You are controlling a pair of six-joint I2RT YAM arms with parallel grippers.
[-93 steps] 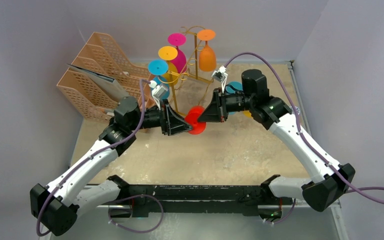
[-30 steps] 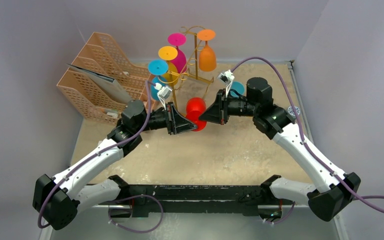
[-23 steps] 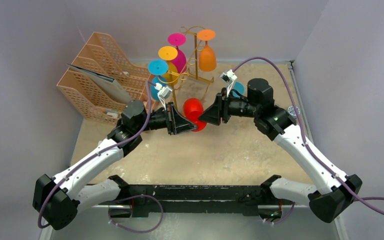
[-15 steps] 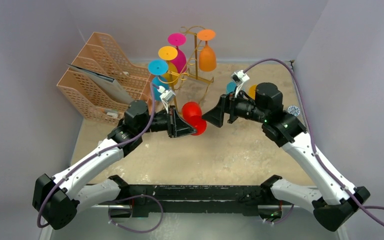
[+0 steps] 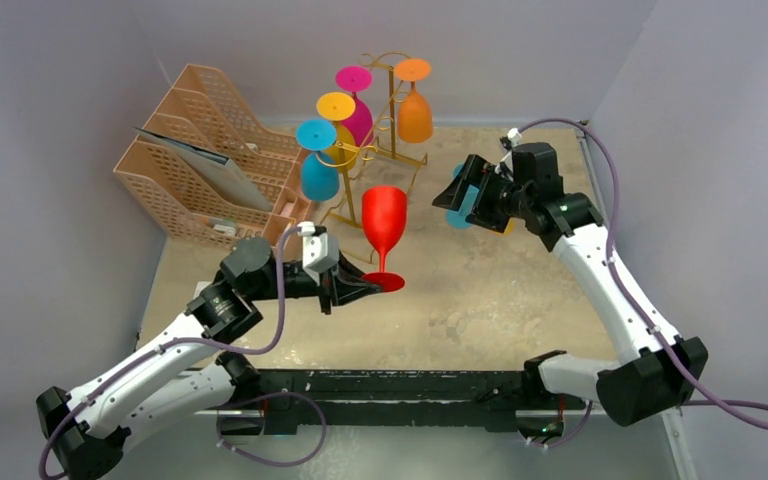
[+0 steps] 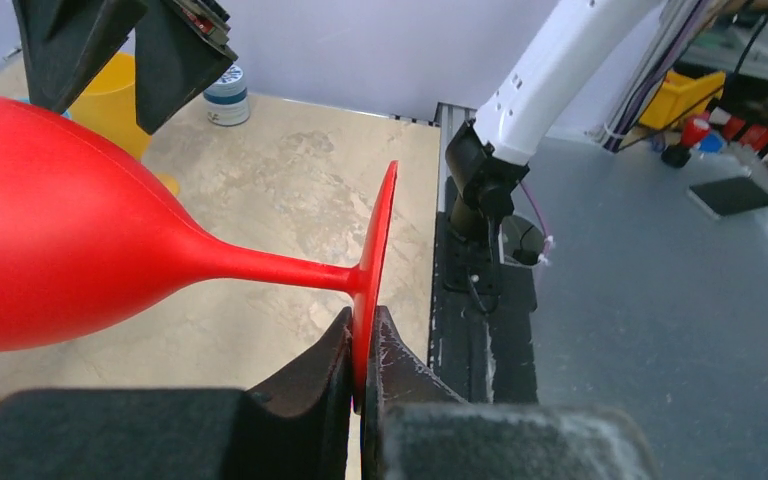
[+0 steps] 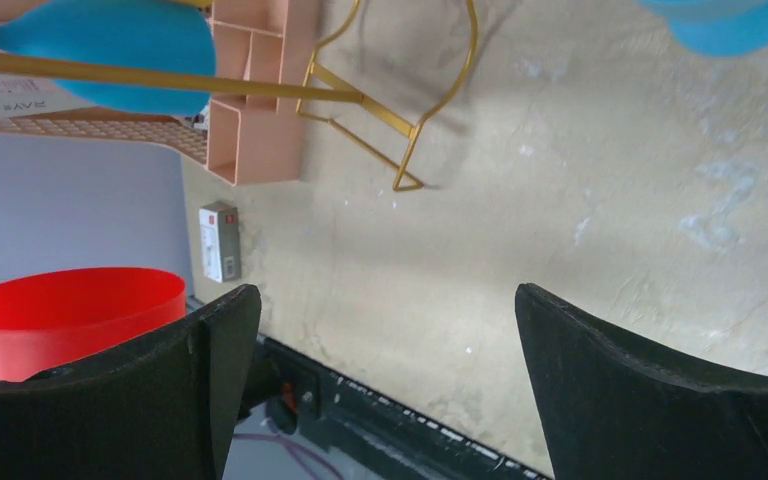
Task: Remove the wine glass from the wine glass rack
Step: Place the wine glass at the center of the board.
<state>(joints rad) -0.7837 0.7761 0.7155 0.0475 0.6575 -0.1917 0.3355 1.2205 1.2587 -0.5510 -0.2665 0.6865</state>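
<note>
The red wine glass (image 5: 384, 222) is off the wine glass rack (image 5: 393, 105), upright near it, well above the table (image 5: 480, 290), its foot pinched by the closed left gripper (image 5: 365, 289), which should lower it straight and slowly; the right gripper (image 7: 380, 300) is wide open, empty.

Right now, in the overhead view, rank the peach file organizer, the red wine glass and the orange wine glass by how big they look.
1. Peach file organizer, by far the largest.
2. Red wine glass.
3. Orange wine glass, only slightly smaller. The red one is nearer the camera, so that gap is unsure.
</note>
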